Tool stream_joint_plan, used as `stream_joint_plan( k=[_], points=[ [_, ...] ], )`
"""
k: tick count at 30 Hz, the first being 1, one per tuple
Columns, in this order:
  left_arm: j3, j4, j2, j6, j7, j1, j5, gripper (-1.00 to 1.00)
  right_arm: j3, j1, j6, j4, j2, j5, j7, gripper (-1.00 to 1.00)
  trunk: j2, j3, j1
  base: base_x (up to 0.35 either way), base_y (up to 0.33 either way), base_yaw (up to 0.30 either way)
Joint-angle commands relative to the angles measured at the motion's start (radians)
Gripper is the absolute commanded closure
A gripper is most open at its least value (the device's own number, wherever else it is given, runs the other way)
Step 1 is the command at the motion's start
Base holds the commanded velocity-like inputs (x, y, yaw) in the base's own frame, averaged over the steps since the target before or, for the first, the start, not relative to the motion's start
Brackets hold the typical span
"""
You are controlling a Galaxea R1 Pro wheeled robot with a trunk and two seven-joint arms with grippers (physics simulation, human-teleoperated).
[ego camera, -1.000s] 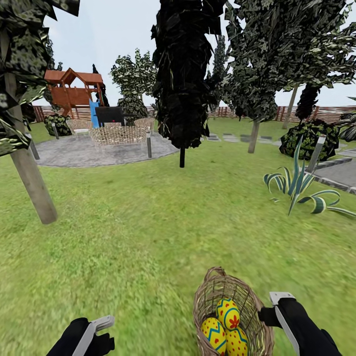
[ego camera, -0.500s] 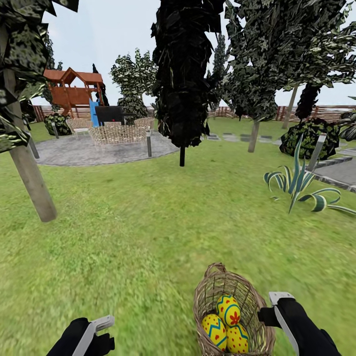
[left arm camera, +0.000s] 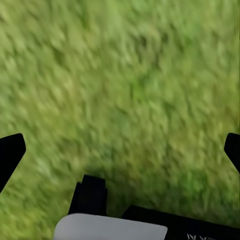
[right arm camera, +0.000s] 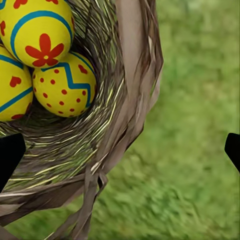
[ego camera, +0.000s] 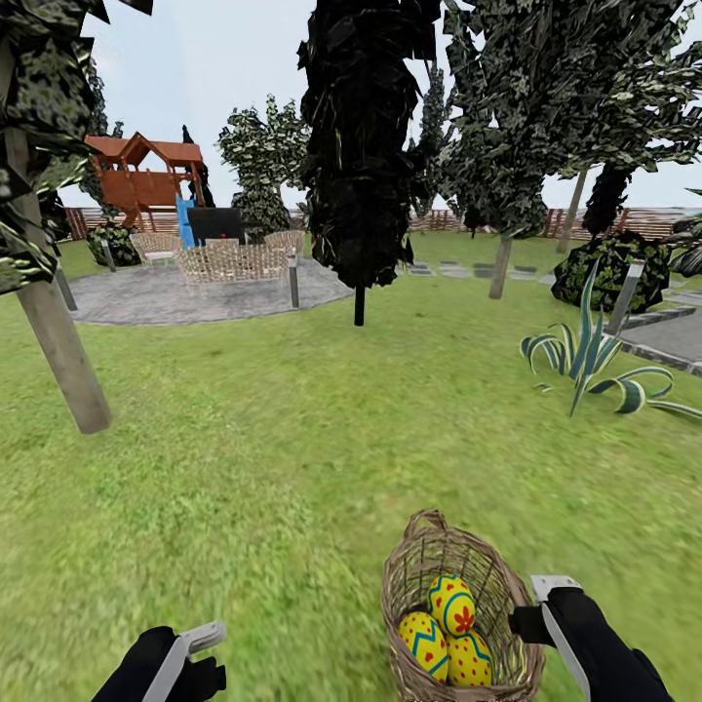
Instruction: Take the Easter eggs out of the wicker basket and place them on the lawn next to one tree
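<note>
Both arms are low at the front of the robot, black sleeves w/ pale grey tips.

The right tool (ego camera: 552, 591) sits just beside the wicker basket (ego camera: 429, 556), on its right side, near the rim. The right arm comes up from below and slants in toward the basket. In the right wrist view the two dark fingertips (right arm camera: 11, 157) are far apart at the edges, so this tool is wide, w/ nothing in it. Between them is the basket wall (right arm camera: 132, 100) and grass.

The three Easter eggs are in the basket, just left of the right tool. One egg w/ a red flower (ego camera: 451, 604) lies on top of the other two. One w/ a blue zigzag and red hearts (ego camera: 423, 640) is on the far side from the tool. One w/ red dots (ego camera: 471, 661) is nearest the tool. All three touch each other. In the right wrist view the flower egg (right arm camera: 39, 36), the dotted egg (right arm camera: 64, 85) and the heart egg (right arm camera: 12, 92) sit deep in the weave.

The left tool (ego camera: 200, 639) is well apart from the basket, over bare lawn (ego camera: 244, 458). The left arm slants up and to the right. In the left wrist view its fingertips (left arm camera: 10, 155) are far apart too, so wide and empty, w/ only grass (left arm camera: 125, 90) below.

A tree w/ a pale trunk (ego camera: 57, 341) stands ahead of the left tool, well apart. A black cypress (ego camera: 361, 146) is far ahead, btw the two tools. A striped spiky plant (ego camera: 590, 366) is ahead of the right tool.
</note>
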Motion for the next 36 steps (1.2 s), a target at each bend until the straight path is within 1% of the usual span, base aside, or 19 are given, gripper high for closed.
stream_joint_plan(
  k=[1, 36],
  points=[
    [0.001, -0.001, 0.000, 0.004, 0.008, 0.000, 0.011, -1.00, 0.000, 0.000, 0.005, -0.001, -0.002, -0.002, -0.002, -1.00, -0.008, -0.004, 0.004, 0.000, 0.000, 0.000],
    [0.001, -0.001, 0.000, 0.005, 0.008, 0.000, 0.011, -1.00, 0.001, 0.000, 0.004, -0.001, 0.003, -0.003, -0.002, -1.00, -0.253, -0.114, 0.138, 0.000, 0.000, 0.000]
  ],
)
